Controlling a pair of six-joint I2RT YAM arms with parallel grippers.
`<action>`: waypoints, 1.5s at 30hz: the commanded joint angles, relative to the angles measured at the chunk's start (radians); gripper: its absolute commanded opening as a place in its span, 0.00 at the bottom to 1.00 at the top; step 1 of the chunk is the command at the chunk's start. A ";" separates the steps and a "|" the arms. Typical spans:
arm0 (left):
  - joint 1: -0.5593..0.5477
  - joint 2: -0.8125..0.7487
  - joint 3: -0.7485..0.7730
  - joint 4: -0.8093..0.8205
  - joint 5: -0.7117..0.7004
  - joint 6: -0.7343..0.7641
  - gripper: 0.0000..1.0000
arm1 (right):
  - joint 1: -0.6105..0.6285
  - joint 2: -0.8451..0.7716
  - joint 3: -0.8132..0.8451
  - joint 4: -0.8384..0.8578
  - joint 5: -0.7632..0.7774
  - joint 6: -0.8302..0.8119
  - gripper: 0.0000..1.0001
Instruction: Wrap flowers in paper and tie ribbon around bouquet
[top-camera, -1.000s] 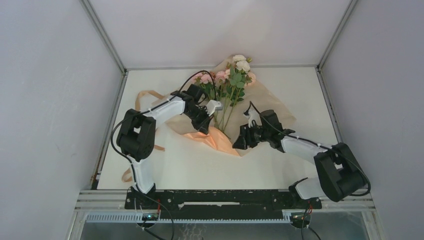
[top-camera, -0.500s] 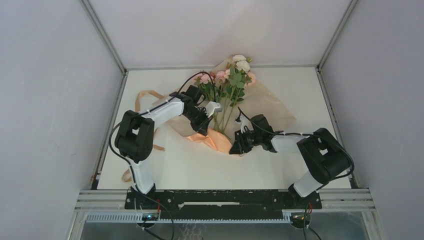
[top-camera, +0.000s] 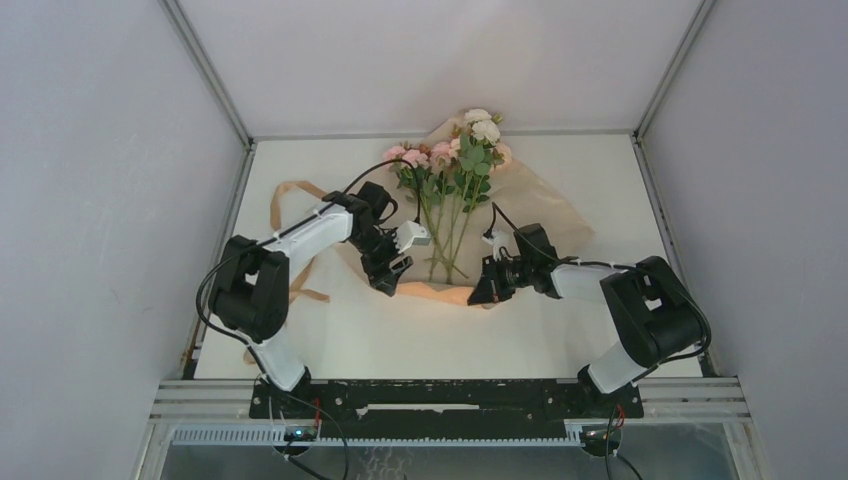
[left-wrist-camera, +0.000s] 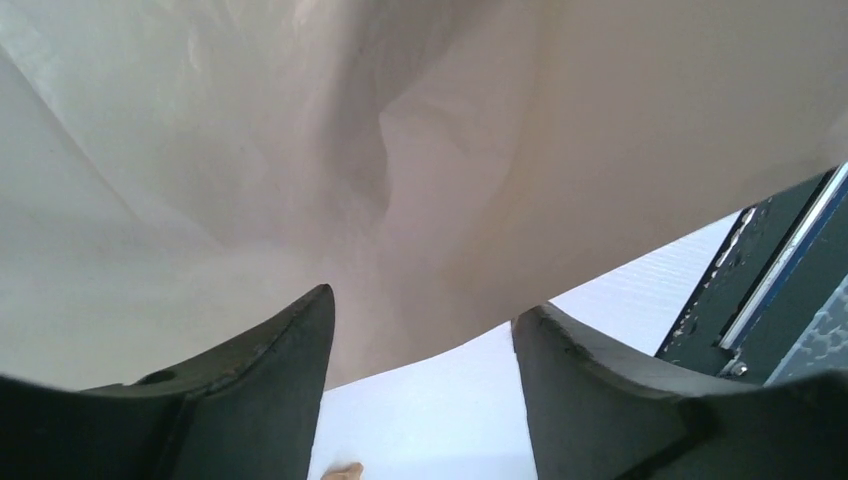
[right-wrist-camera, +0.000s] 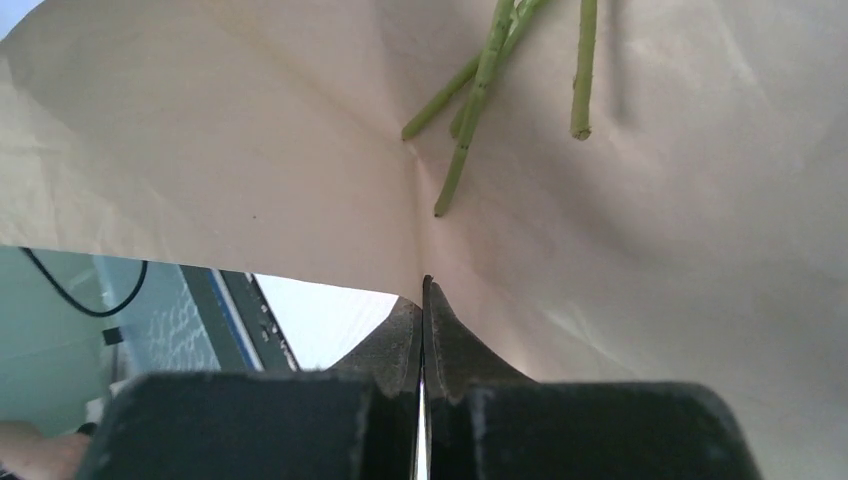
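Note:
The flowers (top-camera: 458, 165) lie on the paper (top-camera: 545, 210), heads toward the back and stems (right-wrist-camera: 478, 95) pointing at me. The paper is spread on the white table with its near edge folded up. My left gripper (top-camera: 392, 278) is open at the paper's near-left edge; in the left wrist view its jaws (left-wrist-camera: 420, 312) stand wide apart with the paper's raised edge reaching between their tips. My right gripper (top-camera: 484, 295) is shut on the paper's near edge, and a crease in the paper (right-wrist-camera: 250, 150) runs up from its fingertips (right-wrist-camera: 423, 287). The ribbon (top-camera: 285, 190) loops along the table's left side.
Grey enclosure walls and metal frame posts (top-camera: 205, 70) close in the table on three sides. A black rail (top-camera: 450, 395) runs along the near edge under the arm bases. The ribbon trails past the left arm's base (top-camera: 257, 350).
My left gripper opened, dropped the raised paper fold and drew back toward the near left; the fold is still raised. My right gripper closed on the paper's near edge.

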 joint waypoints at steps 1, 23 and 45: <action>0.003 0.010 -0.016 0.022 -0.031 0.020 0.62 | -0.011 0.007 0.068 -0.101 -0.069 -0.030 0.00; -0.084 -0.180 -0.117 -0.057 0.151 -0.008 0.64 | -0.051 -0.085 0.144 -0.552 -0.127 -0.003 0.00; -0.130 -0.100 -0.082 0.298 0.218 -0.253 0.79 | -0.128 0.016 0.189 -0.531 -0.128 -0.031 0.00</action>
